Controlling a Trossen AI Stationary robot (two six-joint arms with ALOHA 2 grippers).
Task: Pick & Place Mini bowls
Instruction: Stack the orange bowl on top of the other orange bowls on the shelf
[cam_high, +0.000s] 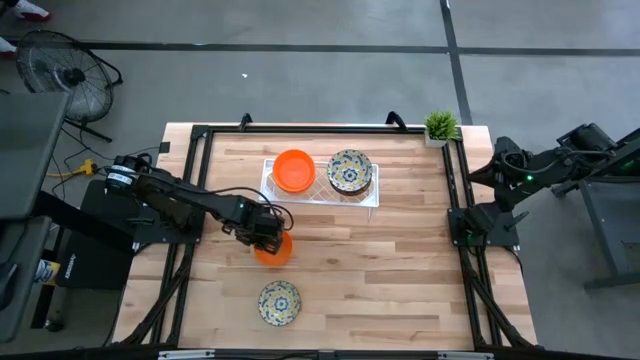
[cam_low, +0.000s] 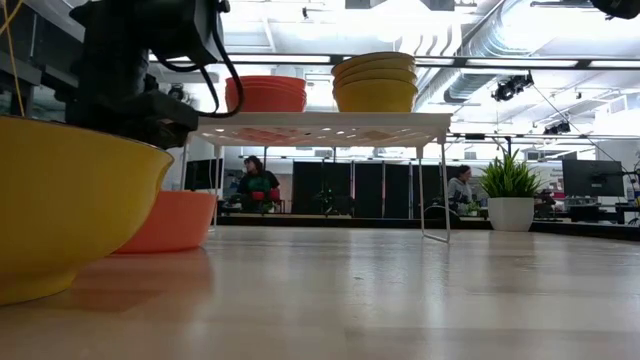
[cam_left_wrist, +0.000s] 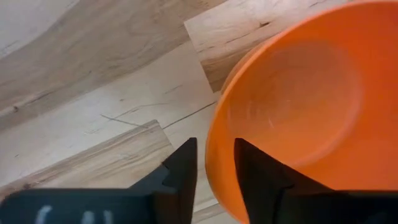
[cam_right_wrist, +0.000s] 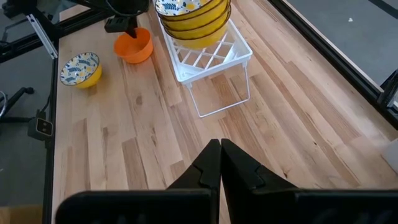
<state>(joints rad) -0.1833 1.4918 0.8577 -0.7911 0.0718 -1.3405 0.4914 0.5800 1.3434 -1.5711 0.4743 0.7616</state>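
A pale wooden plank desk (cam_high: 400, 260) is seen from above, framed by black rails. Near its far edge stands a white lattice-bottomed rectangular tray (cam_high: 372, 196) raised on thin wire legs. On the tray sit two stacks of mini bowls: a stack of plain glossy orange-red bowls (cam_high: 294, 170) toward the left, and just beside it a stack of cream bowls with a blue-and-yellow floral pattern (cam_high: 350, 171), yellow on the outside.

The left arm reaches from the desk's left side toward the middle. Its left end effector (cam_high: 270, 236) is over a single orange-red bowl (cam_high: 273, 250) that sits on the desk in front of the tray. In the left wrist view, the two dark fingers (cam_left_wrist: 183, 171) straddle this bowl's rim, one inside the bowl and one outside, with a narrow gap between them; whether they already press on the rim cannot be told.

A single floral-patterned bowl (cam_high: 279, 302) rests alone on the desk, nearer the front edge and well apart from the tray.

The right arm waits off the desk's right side, its right end effector (cam_right_wrist: 221, 163) with fingers together and holding nothing.

A small green potted plant in a white pot (cam_high: 439, 127) stands at the far right corner of the desk.
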